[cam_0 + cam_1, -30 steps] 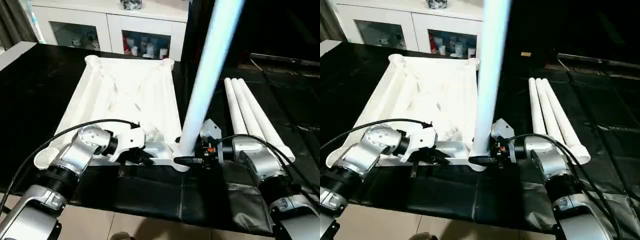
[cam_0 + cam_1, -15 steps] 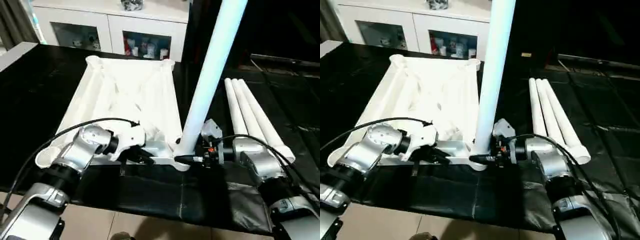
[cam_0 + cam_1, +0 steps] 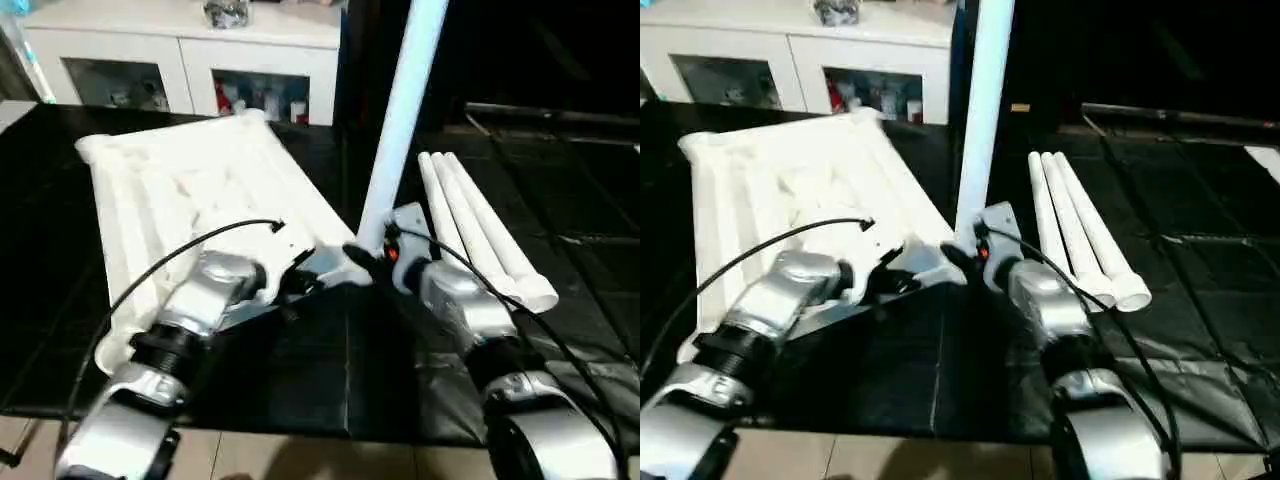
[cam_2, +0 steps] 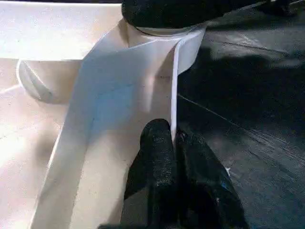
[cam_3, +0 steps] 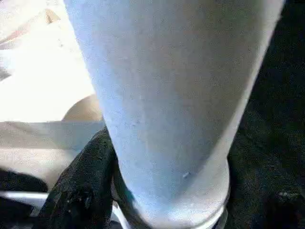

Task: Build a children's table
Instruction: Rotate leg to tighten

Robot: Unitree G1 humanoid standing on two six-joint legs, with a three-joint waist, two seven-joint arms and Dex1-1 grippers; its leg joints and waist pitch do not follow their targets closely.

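Left eye view: upside-down children's table top on the black work surface, ribbed underside up, turned at a slant. Left gripper at the top's near corner, fingers pressed together on the frame's thin edge. Just beyond and to the right of it, one table leg standing upright in that corner's socket, rising out of the picture. Right gripper at the foot of that leg, black fingers set on either side of it, clasping it. To the right of the right gripper, three loose table legs lying side by side, touching one another, apart from the top. Behind the top, a white glass-door cabinet.

Right eye view: same layout, with the left forearm reaching in from the near left and the right forearm from the near right, both meeting at the corner socket.

Left wrist view: two black fingers closed tight, pinching the frame's thin white edge. Straight ahead of them, the round corner socket, with a black finger of the other gripper across its top.

Right wrist view: upright leg close between the fingers, one black finger hugging its side just above the socket rim.
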